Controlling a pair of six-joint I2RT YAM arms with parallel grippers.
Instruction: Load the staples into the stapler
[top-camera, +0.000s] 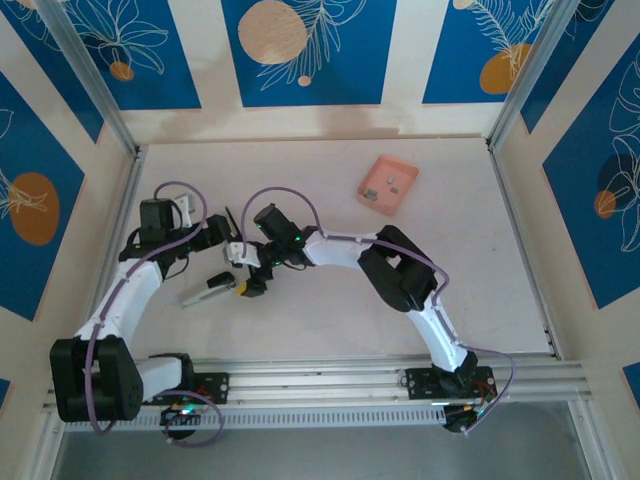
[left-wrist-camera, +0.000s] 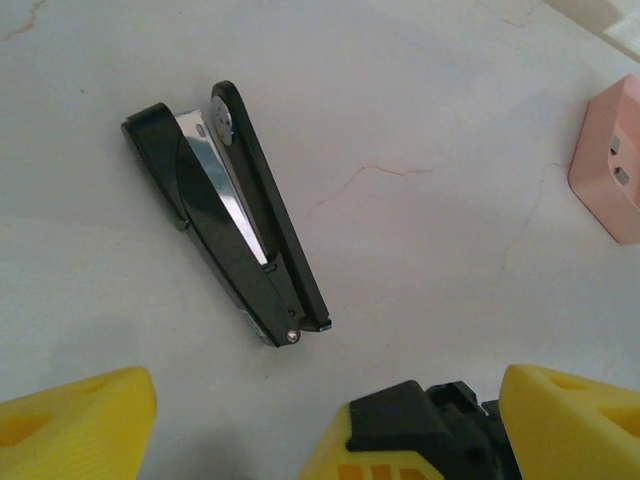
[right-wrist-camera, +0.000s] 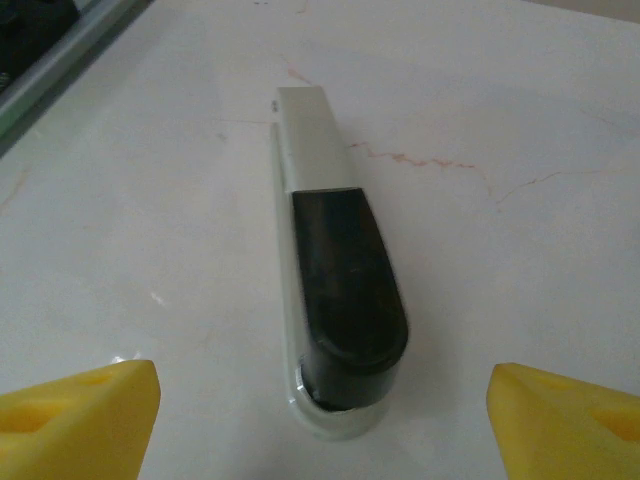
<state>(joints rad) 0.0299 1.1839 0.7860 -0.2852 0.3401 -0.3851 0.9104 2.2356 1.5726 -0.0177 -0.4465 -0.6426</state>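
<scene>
— Staples (top-camera: 393, 186), where?
— Inside pink tray (top-camera: 398, 163), far right of worktop (top-camera: 330, 330), well apart from grey stapler (right-wrist-camera: 335, 290).
— Jaws?
— Both pairs spread; right jaws straddle grey stapler, untouched; left jaws near black stapler (left-wrist-camera: 225, 225).

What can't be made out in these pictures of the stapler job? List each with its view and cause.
Staples in the pink tray: top view, too small to count; left wrist view, tray cut off by the right edge.
Grey stapler: right wrist view, its closed black top hides whether it is loaded.
Left fingers: left wrist view, cut off by the bottom edge.
</scene>
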